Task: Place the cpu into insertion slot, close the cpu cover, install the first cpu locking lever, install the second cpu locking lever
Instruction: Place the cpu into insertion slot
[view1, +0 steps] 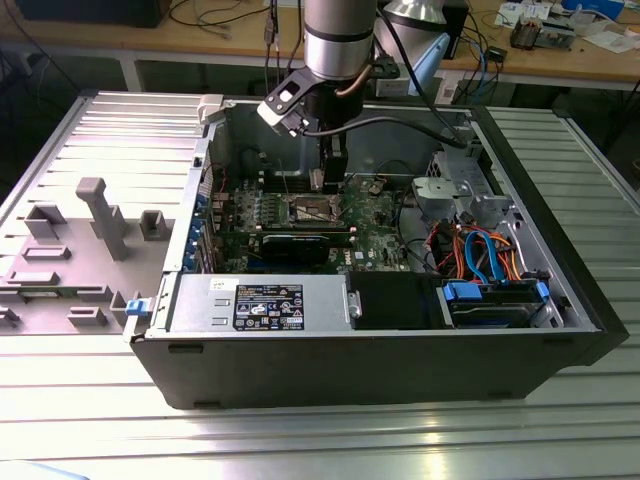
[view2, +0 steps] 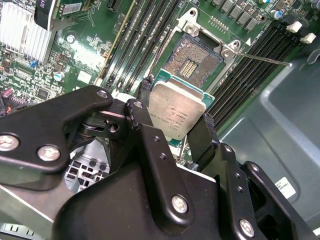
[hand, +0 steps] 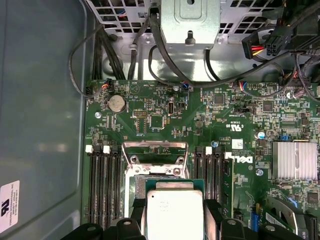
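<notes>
Hand (view2: 176, 107) of the robot arm (view1: 340, 40) pinching the cpu (view2: 177, 112) by two opposite edges, one black finger (view2: 200, 135) on each side and the chip's pale metal face turned up toward both wrist cameras. The cpu hangs just above the insertion slot (view2: 192, 60) and is not seated in it: in the second wrist view the slot's golden-brown contact field lies bare beside the chip. In the first wrist view the cpu (hand: 172, 212), in the hand (hand: 174, 215), overlaps one side of the slot (hand: 136, 186). At the opposite side the cpu cover (hand: 155, 151) stands swung open, its window showing green board behind. A thin metal lever (view2: 262, 59) juts from one corner of the slot across the long black memory slots (view2: 240, 75), which flank the slot on both sides. In the exterior view the arm reaches down into the open computer case (view1: 350, 360) on the ribbed metal worktop (view1: 300, 440) — directly over the slot (view1: 312, 210).
</notes>
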